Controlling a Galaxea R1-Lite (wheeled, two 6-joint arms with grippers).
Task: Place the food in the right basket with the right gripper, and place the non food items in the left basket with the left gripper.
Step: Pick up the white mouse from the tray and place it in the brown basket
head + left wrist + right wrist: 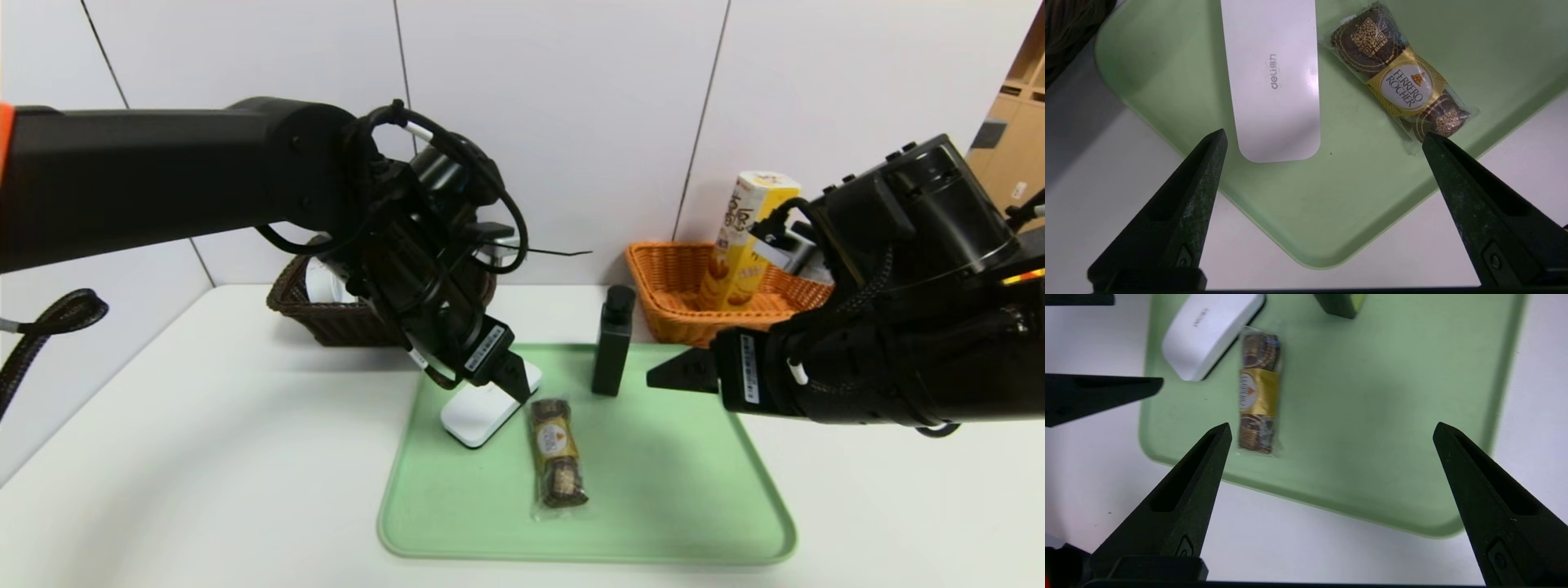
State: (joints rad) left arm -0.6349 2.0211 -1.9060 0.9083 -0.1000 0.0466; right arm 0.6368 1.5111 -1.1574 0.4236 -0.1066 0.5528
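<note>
Hovering over the pale green tray [653, 498], the left pincer [510, 377] hangs above the flat white case [478, 420], its jaws spread wide and holding nothing; in the left wrist view the white case [1274, 77] lies between and beyond the two black tips, with the chocolate pack [1400, 81] just beside it. Taking the tray's centre as the clock's middle in the head view, the case lies toward ten o'clock, tilted across the tray's far left corner, and the clear-wrapped chocolate pack [558, 452] lies lengthwise just left of the centre, close to the case but apart from it. The slim black pump bottle [613, 340] stands upright at about twelve o'clock near the tray's far rim. The right pincer [682, 371] hangs at about two o'clock, above the tray's right side, pointing toward the bottle, its jaws likewise wide and empty; the right wrist view shows the tray [1372, 416] between its tips. On the white table [204, 457] beyond the tray, the dark brown basket [326, 314] sits at about ten o'clock with a white round container [326, 282] inside it, partly hidden by the left arm. The orange-tan basket [682, 282] sits at about one o'clock with the tall yellow snack box [747, 241] standing in it.
</note>
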